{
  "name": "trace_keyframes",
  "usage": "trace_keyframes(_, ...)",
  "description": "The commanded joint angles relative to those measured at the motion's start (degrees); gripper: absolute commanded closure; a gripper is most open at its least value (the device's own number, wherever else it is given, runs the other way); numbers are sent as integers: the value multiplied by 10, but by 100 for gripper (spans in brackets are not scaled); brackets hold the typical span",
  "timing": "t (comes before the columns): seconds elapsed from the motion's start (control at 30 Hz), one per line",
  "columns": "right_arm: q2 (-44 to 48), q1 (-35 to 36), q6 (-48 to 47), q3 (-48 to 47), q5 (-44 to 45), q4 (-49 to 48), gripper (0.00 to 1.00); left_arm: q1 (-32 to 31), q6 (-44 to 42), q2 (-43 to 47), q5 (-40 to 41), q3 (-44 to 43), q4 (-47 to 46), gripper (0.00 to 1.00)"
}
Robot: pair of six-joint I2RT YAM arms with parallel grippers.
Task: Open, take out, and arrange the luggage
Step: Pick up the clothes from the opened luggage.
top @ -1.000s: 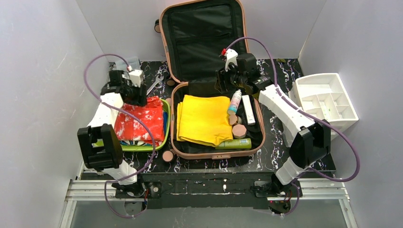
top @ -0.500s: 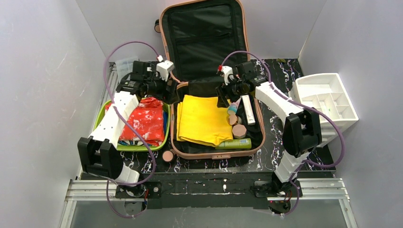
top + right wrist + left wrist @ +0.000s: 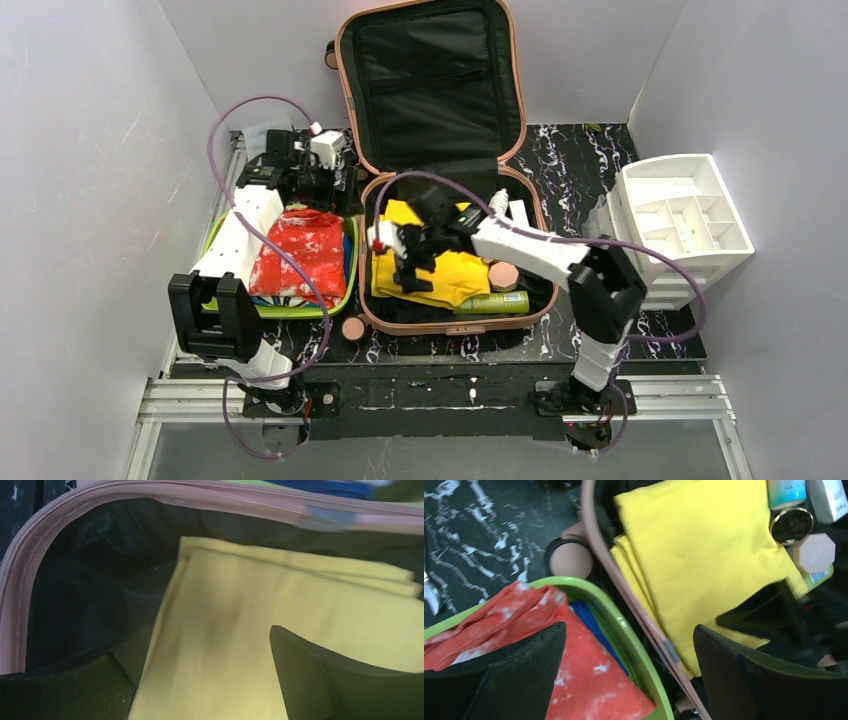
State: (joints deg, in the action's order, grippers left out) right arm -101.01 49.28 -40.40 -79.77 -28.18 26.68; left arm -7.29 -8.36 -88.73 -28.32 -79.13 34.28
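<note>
The salmon-pink luggage [image 3: 455, 327] lies open, its black-lined lid [image 3: 430, 70] leaning on the back wall. A folded yellow cloth [image 3: 450, 275] fills the left of its base. My right gripper [image 3: 405, 265] is open and low over this cloth, empty; the right wrist view shows the cloth [image 3: 250, 605] between the fingers [image 3: 200, 645] and the pink rim [image 3: 150, 490] beyond. My left gripper [image 3: 335, 185] is open and empty above the gap between the lime-green tray [image 3: 347, 285] and the luggage's left rim [image 3: 624, 587], as the left wrist view [image 3: 629, 630] shows.
A red patterned cloth [image 3: 300, 255] lies in the tray over something blue [image 3: 589, 617]. A green tube [image 3: 495, 302], a pink hexagonal jar [image 3: 503, 274] and a white box [image 3: 520, 212] sit at the luggage's right. Round compacts [image 3: 352, 328] [image 3: 570, 557] lie on the table. A white organizer [image 3: 690, 215] stands far right.
My right arm swung from the luggage's back right corner across to the left and came down over the yellow cloth. My left gripper moved from over the tray towards its back right corner.
</note>
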Motion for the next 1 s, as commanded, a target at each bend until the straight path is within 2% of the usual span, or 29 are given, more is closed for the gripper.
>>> trace_keyframes(0.0,-63,50,-19,1,37,-29,2,69,27,5,-58,-12,6,2)
trace_keyframes(0.07,-77,71,3,3,71,-57,2,103,28,11,-59,-6,6,2)
trace_keyframes(0.3,-83,95,52,54,162,-142,2,145,45,46,-64,31,-15,2)
trace_keyframes(0.33,-84,98,61,63,179,-158,4,148,46,48,-63,35,-18,2)
trace_keyframes(0.43,-77,100,77,93,222,-204,20,151,48,51,-66,38,-19,2)
trace_keyframes(0.53,-61,100,79,98,259,-213,50,151,49,53,-76,38,-17,2)
trace_keyframes(0.7,-31,95,93,59,279,-174,86,147,51,47,-104,40,-13,2)
trace_keyframes(0.77,-26,86,106,40,268,-147,92,141,48,44,-107,42,-9,2)
trace_keyframes(0.97,-3,54,140,27,228,-140,96,106,59,37,-117,46,-3,2)
